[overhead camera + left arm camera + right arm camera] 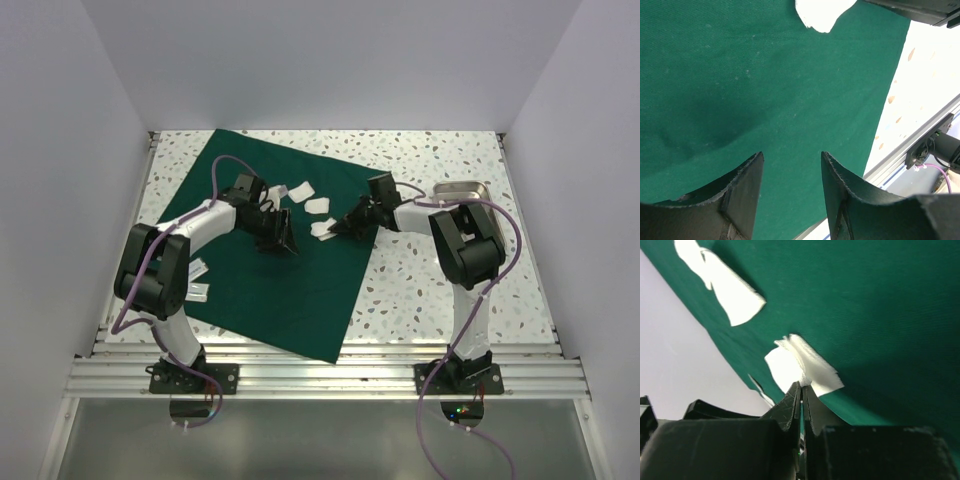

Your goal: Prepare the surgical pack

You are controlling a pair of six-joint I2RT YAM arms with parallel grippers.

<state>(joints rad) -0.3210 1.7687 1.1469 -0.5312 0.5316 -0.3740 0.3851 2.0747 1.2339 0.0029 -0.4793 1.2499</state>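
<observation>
Currently, the matte woven green cloth [290, 300] is lying flat on the speckled surface [420, 290]. The right pincer [801, 386] is clamping tight on a thin white gauze pad [790, 365] atop it. The left pincer [791, 160] is hovering agape, empty.

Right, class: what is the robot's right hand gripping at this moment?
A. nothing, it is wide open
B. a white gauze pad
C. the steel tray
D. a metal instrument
B: the right wrist view shows the right hand with its fingers closed on the edge of a white gauze pad lying on the green cloth.
</observation>
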